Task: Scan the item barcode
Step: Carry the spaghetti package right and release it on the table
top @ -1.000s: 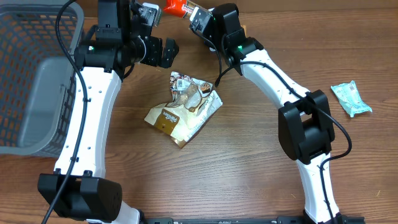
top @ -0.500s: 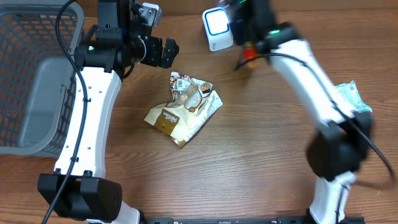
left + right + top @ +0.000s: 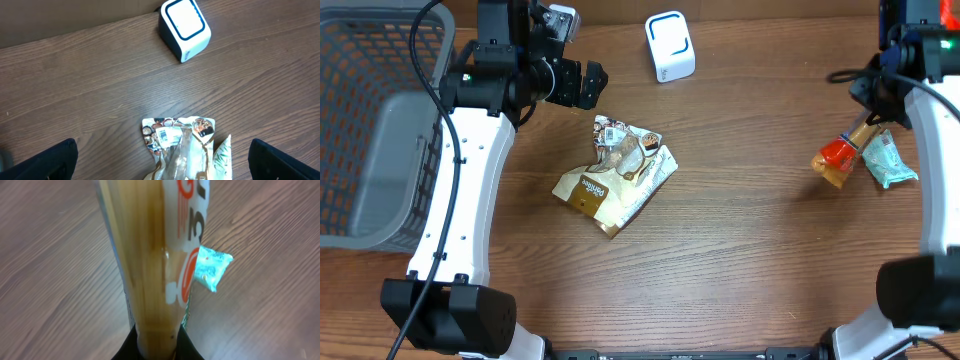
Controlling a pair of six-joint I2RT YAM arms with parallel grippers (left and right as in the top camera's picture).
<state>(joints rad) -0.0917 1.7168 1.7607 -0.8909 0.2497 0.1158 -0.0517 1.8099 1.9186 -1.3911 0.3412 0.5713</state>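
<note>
Item: orange packet (image 3: pixel 838 158) hung tilted near the right edge of the tabletop, its lower end just beside a teal pouch (image 3: pixel 885 160); no barcode was visible on it.
Right gripper (image 3: pixel 868 120): was closed on the packet's upper end.
Left gripper (image 3: pixel 578 85): stood wide open and empty near the far edge, above a brown snack bag (image 3: pixel 617 175).
Scanner (image 3: pixel 670 46): white box sat at the far edge, well apart from the packet.
Step, as judged: packet was in transit between scanner and right edge.
Technique: a firm hold at the seam was advisable, with the packet kept steady, its code side turned squarely to the scanner window, and kept clear of the teal pouch.
</note>
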